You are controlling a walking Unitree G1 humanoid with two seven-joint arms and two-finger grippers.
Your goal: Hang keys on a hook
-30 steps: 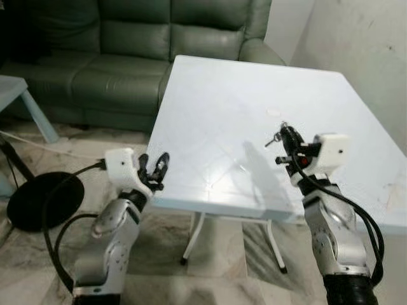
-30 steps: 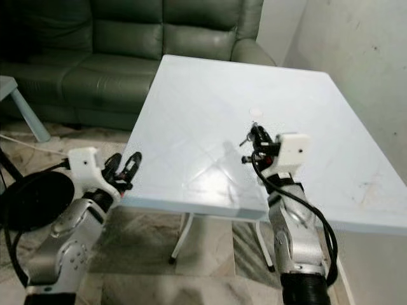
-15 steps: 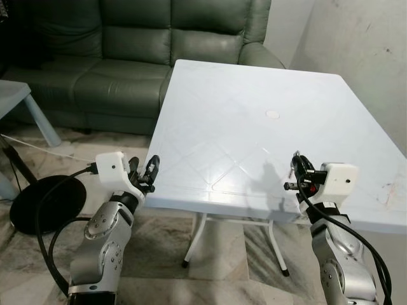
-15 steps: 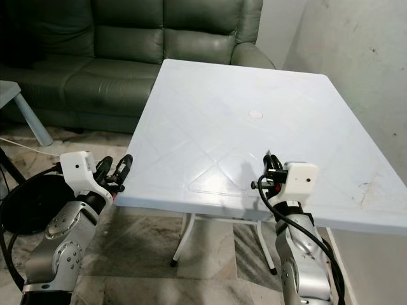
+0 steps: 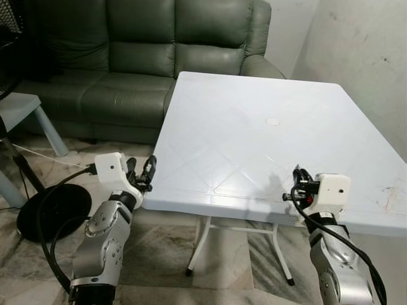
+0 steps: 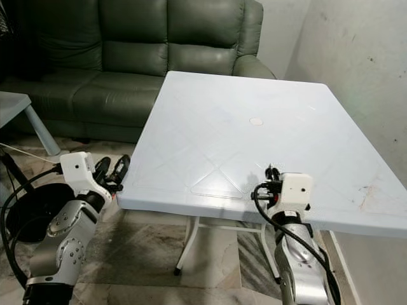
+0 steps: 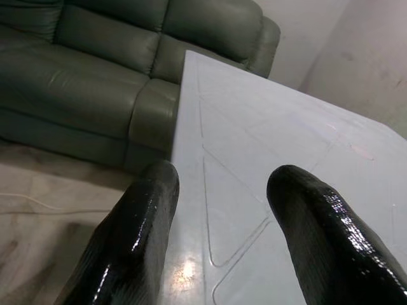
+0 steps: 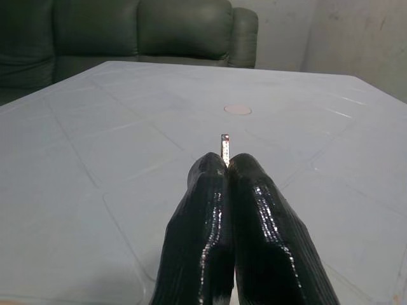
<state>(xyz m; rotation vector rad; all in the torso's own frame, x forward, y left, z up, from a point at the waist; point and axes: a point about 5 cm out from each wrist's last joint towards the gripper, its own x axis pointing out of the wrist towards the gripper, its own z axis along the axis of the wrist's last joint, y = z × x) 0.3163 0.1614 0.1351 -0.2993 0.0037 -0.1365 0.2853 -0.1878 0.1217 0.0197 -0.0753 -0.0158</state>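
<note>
My right gripper (image 5: 297,185) hovers at the front edge of the white table (image 5: 254,121), near its middle. It is shut on the keys (image 8: 224,145); a thin metal tip sticks out beyond the pressed fingertips (image 8: 210,166) in the right wrist view. The rest of the keys is hidden between the fingers. My left gripper (image 5: 144,173) is open with nothing in it, just off the table's front left corner. Its two black fingers (image 7: 149,210) stand well apart in the left wrist view, pointing across the tabletop.
A green leather sofa (image 5: 127,57) stands behind the table to the left. A small pale side table (image 5: 19,108) and a black round stand base (image 5: 54,210) with cables lie on the marble floor at left. A plaster wall (image 5: 362,57) runs along the right.
The camera has moved, so the table sits slightly lower in view. My right gripper, still shut on the keys, has come back from over the tabletop to its front edge. The left gripper shifted slightly.
</note>
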